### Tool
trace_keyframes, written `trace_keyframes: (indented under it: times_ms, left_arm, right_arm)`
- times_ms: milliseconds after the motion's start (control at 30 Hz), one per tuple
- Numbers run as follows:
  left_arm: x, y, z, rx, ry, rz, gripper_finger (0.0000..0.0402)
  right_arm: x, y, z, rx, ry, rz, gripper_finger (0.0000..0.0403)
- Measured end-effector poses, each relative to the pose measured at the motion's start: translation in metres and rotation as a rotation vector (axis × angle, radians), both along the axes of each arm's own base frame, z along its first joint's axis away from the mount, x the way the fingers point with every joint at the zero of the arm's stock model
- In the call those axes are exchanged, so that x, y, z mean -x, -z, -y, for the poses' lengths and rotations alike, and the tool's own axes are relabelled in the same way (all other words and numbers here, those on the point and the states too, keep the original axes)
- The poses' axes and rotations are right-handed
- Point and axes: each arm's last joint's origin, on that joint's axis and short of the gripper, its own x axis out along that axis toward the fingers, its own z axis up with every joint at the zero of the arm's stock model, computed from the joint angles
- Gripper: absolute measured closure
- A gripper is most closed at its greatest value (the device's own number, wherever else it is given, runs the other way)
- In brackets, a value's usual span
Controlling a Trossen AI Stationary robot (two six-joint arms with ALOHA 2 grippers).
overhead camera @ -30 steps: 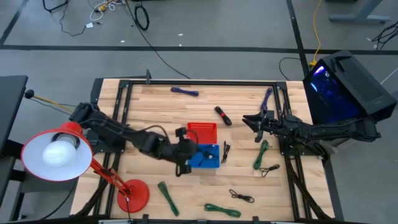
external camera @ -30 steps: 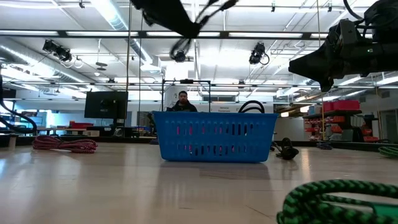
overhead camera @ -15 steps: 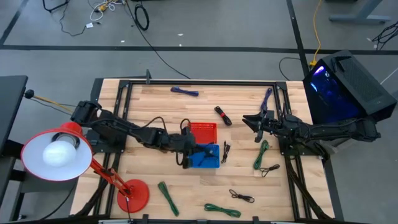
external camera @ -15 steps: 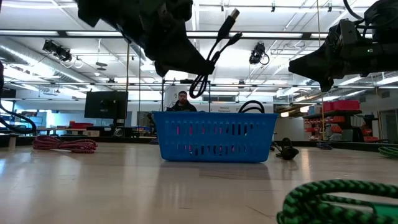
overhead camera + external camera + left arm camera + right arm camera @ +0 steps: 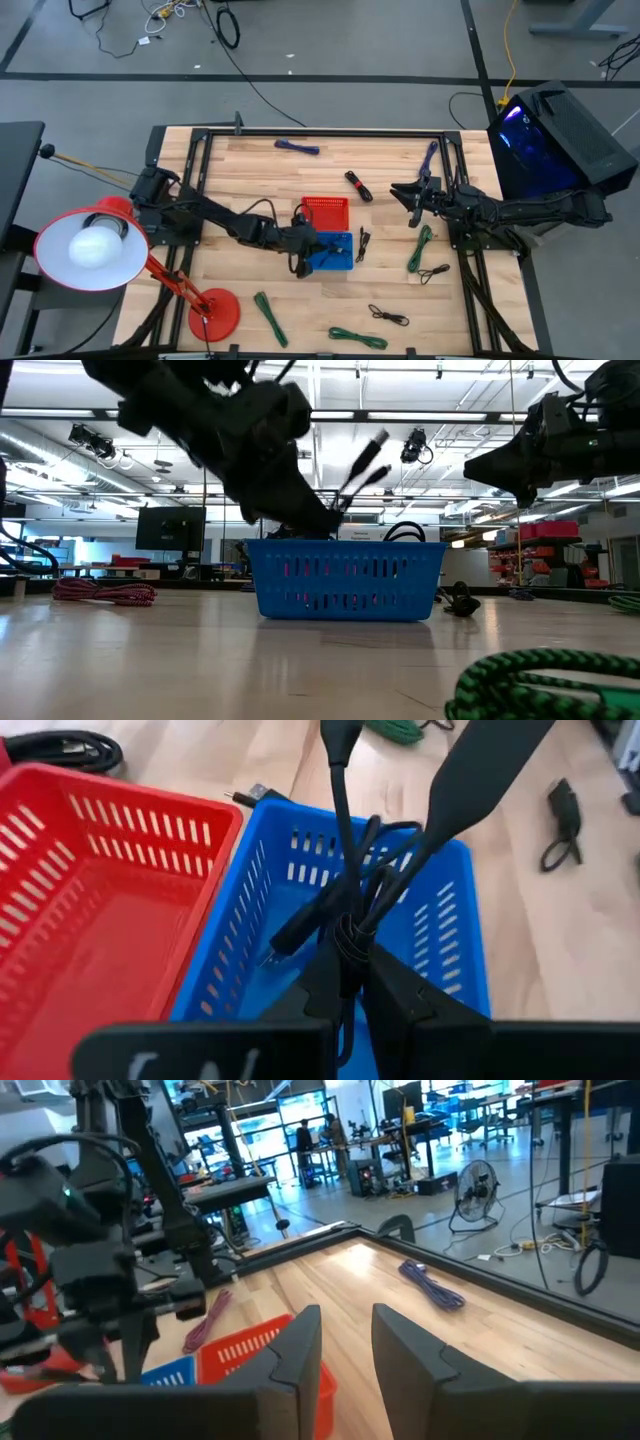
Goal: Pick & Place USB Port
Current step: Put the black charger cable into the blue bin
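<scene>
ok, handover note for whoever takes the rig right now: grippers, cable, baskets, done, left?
Left gripper: shut on the black USB cable, held over the blue basket, lowest loops inside its rim.
Right gripper: parked above the table's right side, nothing between its fingers.
Red basket: beside the blue one, no cable visible inside it.
Done: cable picked and carried to the basket.
Left: release it, withdraw. Other cables lie loose on the table.

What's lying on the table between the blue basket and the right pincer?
In the high view, a small black cable lies on bare wood beside the blue basket, and a black and red cable sits farther back; the right pincer hangs beyond both.
</scene>
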Motion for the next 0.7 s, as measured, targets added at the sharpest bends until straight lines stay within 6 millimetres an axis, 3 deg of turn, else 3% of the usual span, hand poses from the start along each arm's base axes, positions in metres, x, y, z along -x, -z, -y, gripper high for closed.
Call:
trace_keyframes:
  times_ms: [333,567,700]
  left_arm:
    - [-0.0024,0.0081,-0.0059,0.058,-0.024,-0.028,0.0372]
    - [-0.0019,0.0089,-0.0064,0.076,-0.037,-0.039,0.0271]
    - [-0.0020,0.0089,-0.0068,0.073,-0.036,-0.039,0.0233]
  right_arm:
    - [-0.0005,0.0010,0.0000,0.000,0.000,-0.010,0.0308]
    - [-0.0005,0.0011,0.0000,0.000,0.000,-0.010,0.0308]
    - [-0.0005,0.0010,0.0000,0.000,0.000,-0.010,0.0308]
